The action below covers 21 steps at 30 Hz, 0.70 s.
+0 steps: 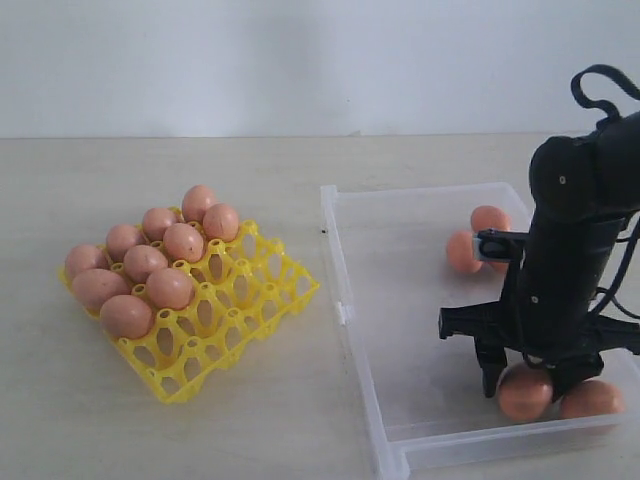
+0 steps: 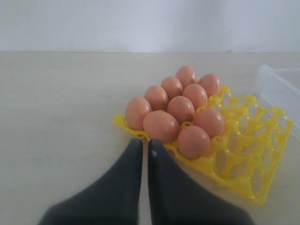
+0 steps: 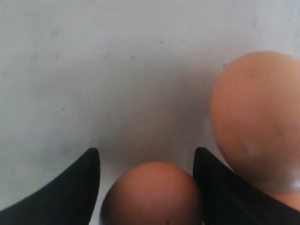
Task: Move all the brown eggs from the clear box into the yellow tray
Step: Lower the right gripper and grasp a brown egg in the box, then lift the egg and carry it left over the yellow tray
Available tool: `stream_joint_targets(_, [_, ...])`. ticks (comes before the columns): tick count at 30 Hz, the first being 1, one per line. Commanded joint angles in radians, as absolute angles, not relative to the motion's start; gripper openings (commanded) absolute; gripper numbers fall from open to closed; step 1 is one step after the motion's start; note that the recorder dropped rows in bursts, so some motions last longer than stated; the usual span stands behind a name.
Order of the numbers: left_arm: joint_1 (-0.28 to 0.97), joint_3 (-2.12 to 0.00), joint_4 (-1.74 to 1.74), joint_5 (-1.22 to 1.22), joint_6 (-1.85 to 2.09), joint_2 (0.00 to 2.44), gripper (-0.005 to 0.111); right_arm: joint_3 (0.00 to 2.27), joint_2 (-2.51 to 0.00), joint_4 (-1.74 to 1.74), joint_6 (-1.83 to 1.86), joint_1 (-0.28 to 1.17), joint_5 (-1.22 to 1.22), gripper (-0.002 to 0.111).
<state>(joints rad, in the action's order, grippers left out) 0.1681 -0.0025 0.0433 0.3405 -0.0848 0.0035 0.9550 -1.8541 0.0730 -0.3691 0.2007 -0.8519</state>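
Right gripper (image 1: 527, 382): I am holding it low over the near edge of the clear box (image 1: 400, 300), with its fingers (image 3: 70, 192) spread wide and straddling one brown egg (image 1: 525, 395). This egg is sitting on the box floor and filling nearly the whole gap between the fingers. I cannot tell whether the pads are pressing it or only standing against it.

A second egg (image 1: 592, 398) is lying just beside the straddled one on the box floor, close to the outer side of one finger. In the right wrist view it is looming large next to that finger.

Three far eggs (image 1: 490, 217) are resting together at the far side of the box, touching each other and partly hidden behind my right arm.

Yellow tray (image 1: 250, 320): it is sitting on the table (image 1: 150, 180) to the left of the box, apart from it. Ten brown eggs (image 1: 145, 262) are sitting in its cups, packed on the side away from the box.

Left gripper (image 2: 145, 146): I am keeping nothing in it. The fingers are clenched together with only a thin slit between them, and they are pointing at the near corner of the tray
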Motion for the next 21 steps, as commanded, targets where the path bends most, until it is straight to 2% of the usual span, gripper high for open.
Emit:
stream_joint_targets(1, [0.173, 0.000, 0.041, 0.337, -0.086, 0.000, 0.004, 0.948, -1.907, 0.081, -0.368, 0.192, -0.844, 0.051])
stream_joint_targets(3, [0.173, 0.000, 0.041, 0.337, -0.086, 0.000, 0.004, 0.948, -1.915, 0.083, -0.368, 0.192, -0.848, 0.040])
stream_joint_targets(7, [0.173, 0.000, 0.041, 0.337, -0.086, 0.000, 0.004, 0.948, -1.916, 0.083, -0.364, 0.192, -0.825, 0.002])
stream_joint_targets(14, [0.173, 0.000, 0.041, 0.337, -0.086, 0.000, 0.004, 0.948, -1.893, 0.088, -0.262, 0.192, -0.735, 0.000])
stream_joint_targets(21, [0.173, 0.000, 0.041, 0.337, -0.086, 0.000, 0.004, 0.948, -1.751, 0.088, -0.222, 0.206, -0.535, 0.000])
